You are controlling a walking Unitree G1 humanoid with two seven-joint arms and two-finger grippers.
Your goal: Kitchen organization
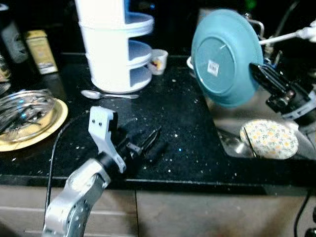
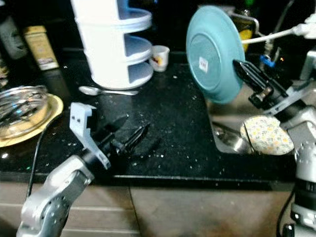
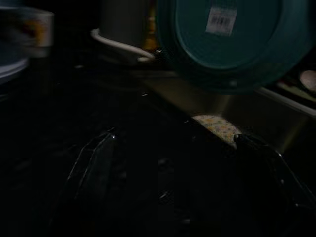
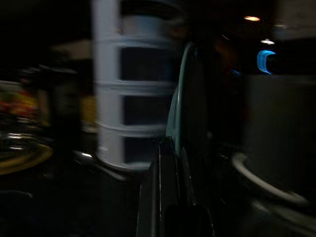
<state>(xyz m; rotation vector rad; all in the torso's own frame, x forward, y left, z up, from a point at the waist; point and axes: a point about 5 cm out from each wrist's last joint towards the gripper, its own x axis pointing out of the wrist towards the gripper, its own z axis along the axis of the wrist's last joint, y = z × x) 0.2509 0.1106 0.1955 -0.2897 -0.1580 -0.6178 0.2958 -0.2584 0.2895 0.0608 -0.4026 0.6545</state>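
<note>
A teal plate (image 1: 224, 57) hangs on edge over the left rim of the sink (image 1: 232, 121), its stickered underside turned toward me. My right gripper (image 1: 254, 69) is shut on the plate's right rim. In the right wrist view the plate's edge (image 4: 175, 113) runs up from a black finger (image 4: 163, 197). My left gripper (image 1: 159, 138) stands open just above the black counter (image 1: 187, 113), with nothing between its fingers (image 3: 94, 158). The left wrist view looks across the counter at the teal plate (image 3: 232, 44).
A floral plate (image 1: 269, 138) lies in the sink. A white tiered rack (image 1: 116, 44) stands at the back, with a small cup (image 1: 158, 61) beside it and a spoon (image 1: 108, 95) in front. At the left, a glass bowl (image 1: 24, 111) sits on a yellow plate (image 1: 54, 123).
</note>
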